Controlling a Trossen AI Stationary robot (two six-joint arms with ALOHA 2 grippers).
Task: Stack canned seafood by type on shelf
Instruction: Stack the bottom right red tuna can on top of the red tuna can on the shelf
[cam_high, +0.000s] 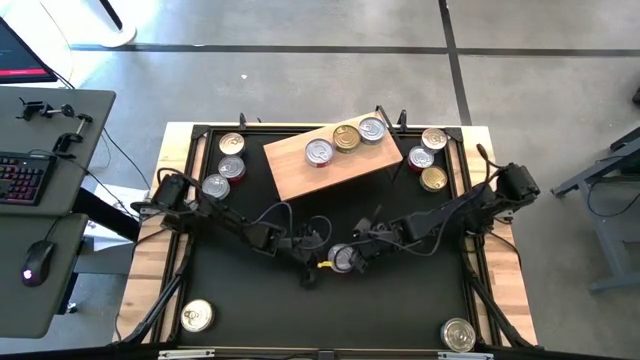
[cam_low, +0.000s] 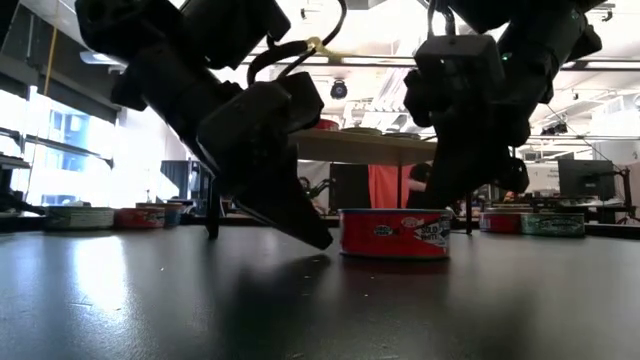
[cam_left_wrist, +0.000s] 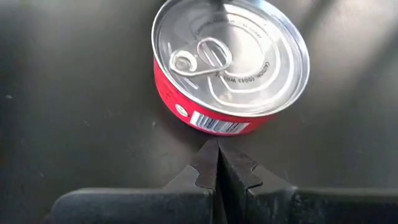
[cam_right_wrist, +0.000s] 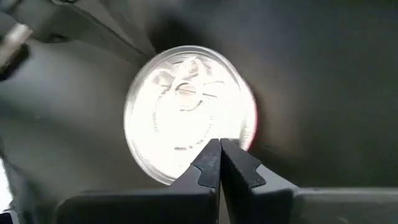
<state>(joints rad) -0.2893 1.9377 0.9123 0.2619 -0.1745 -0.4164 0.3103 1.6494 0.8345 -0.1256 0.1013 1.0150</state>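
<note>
A red tin (cam_high: 343, 259) stood upright on the dark counter (cam_high: 330, 310) near its middle, silver lid up and pull-ring on top; being round and flat, it had no long axis to speak of, and its axis ran straight up. The left gripper (cam_left_wrist: 217, 163) had its jaws pressed fully together, holding nothing; in the left wrist view their tips sat just short of the tin's (cam_left_wrist: 230, 62) barcode side, close but whether touching I could not tell. The right gripper (cam_right_wrist: 219, 158) was likewise closed and empty; in the right wrist view its tips overlapped the edge of the tin's bright lid (cam_right_wrist: 186, 112), so they lay at or above the rim on the opposite side. In the low view the tin (cam_low: 394, 233) stood flat between the two dark grippers, the left one (cam_low: 315, 238) slanting down toward the counter just beside it.

The shelf (cam_high: 335, 158) lay tilted at the far side of the counter, carrying three tins in a row: silver (cam_high: 319, 152), gold (cam_high: 346, 138), silver (cam_high: 372, 129). Three tins (cam_high: 230, 165) sat in a cluster left of the shelf and three more (cam_high: 430, 158) right of it; one tin (cam_high: 197, 317) rested at the near left corner, another (cam_high: 458, 334) at the near right corner.
</note>
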